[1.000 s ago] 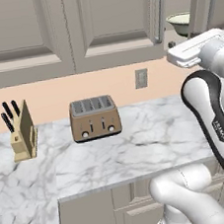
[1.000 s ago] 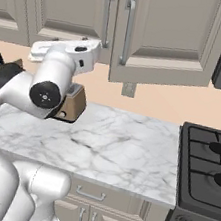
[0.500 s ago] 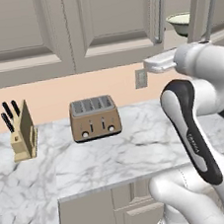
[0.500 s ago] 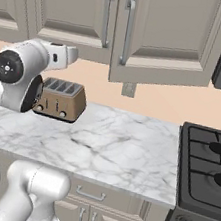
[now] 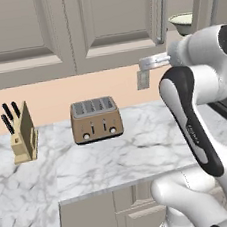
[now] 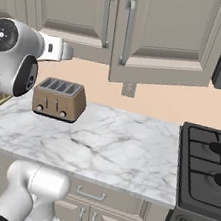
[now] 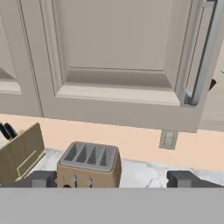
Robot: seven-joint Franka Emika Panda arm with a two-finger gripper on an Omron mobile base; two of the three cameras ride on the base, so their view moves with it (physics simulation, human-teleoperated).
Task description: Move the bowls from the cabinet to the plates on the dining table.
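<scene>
Tool [image 7: 112,179] spread wide and empty, facing the cabinet [image 7: 118,57] door above the toaster [image 7: 89,164] on the bench [image 5: 140,152].

One cabinet door ajar, toaster [image 6: 58,99] on marble worktop [image 6: 111,148], stove [image 6: 209,173] at rt

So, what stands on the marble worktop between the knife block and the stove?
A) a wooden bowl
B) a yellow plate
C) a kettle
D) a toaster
D: a tan four-slot toaster stands on the worktop, to the right of the knife block and left of the stove.
</scene>
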